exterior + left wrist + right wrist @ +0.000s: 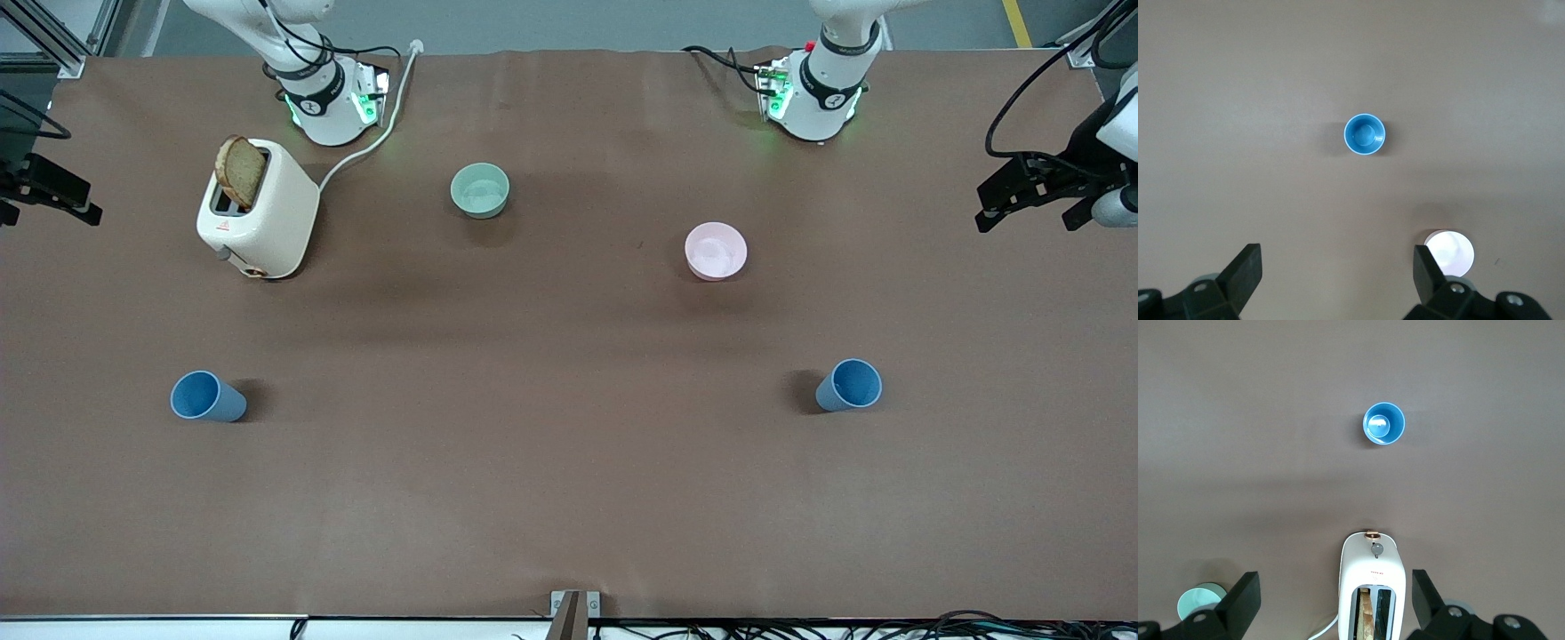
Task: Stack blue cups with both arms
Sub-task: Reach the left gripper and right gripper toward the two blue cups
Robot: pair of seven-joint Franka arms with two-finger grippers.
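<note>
Both blue cups (207, 396) (850, 385) stand unstacked, well apart, each below a released claw: left claw (1337, 270), right claw (1335, 597). Nothing grasped yet.

Brown table (569, 498), cups (207, 396), bowls (480, 190), toaster (258, 209)

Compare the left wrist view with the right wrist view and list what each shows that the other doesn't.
Only the left wrist view: the left hand, open, high over the table, one blue cup standing upright, and the pink bowl.

Only the right wrist view: the right hand, open, the other blue cup, the white toaster holding a bread slice, and the pale green bowl.

Both: brown table surface, each seen from above.
</note>
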